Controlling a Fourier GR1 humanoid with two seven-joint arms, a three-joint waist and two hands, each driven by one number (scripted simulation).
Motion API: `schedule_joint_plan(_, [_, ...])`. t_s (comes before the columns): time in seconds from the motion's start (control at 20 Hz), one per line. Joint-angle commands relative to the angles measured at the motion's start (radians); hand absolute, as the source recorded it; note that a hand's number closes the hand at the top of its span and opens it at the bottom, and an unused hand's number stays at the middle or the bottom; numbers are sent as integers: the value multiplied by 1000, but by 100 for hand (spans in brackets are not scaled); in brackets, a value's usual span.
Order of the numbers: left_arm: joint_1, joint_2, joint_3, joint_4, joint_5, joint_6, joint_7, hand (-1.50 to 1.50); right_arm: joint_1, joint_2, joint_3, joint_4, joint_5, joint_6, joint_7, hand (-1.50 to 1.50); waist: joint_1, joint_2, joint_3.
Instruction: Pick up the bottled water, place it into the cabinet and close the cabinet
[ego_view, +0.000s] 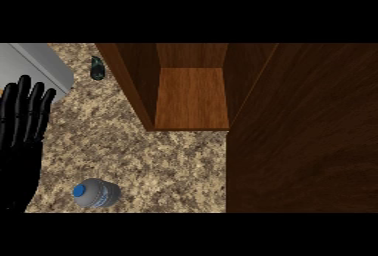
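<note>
The bottled water (97, 193) stands on the speckled counter near the lower left, seen from above with its blue cap toward me. The wooden cabinet (190, 97) stands open at the top centre, its shelf bare, and its open door (303, 130) fills the right side of the view. My left hand (22, 130) shows along the left edge, fingers straight and pointing up, resting apart from the bottle and above it in the view. My right hand does not show.
A grey appliance or sink corner (37, 67) sits at the top left. A small dark object (97, 68) lies on the counter just left of the cabinet's side wall. Speckled counter (148, 160) stretches between the bottle and the cabinet.
</note>
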Motion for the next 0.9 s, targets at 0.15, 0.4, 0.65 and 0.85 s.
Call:
schedule_joint_plan(0.15, [155, -117, -18, -162, -204, 225, 47, -150, 120, -59, -32, -62, -10, 48, 34, -150, 26, -4, 39])
schedule_joint_plan(0.4, [319, -120, -119, -234, -71, 520, 143, -150, 234, -20, 92, -124, -115, 119, 112, -150, 35, -9, 37])
schedule_joint_plan(0.65, [501, -121, -441, -390, -272, 705, 157, -150, 305, -56, 88, -282, -180, 138, 210, -150, 28, -8, 39])
schedule_joint_plan(0.85, [622, -121, -676, -372, -384, 812, 37, -150, 433, -53, 62, -328, -219, 186, 128, -150, 22, -6, 40])
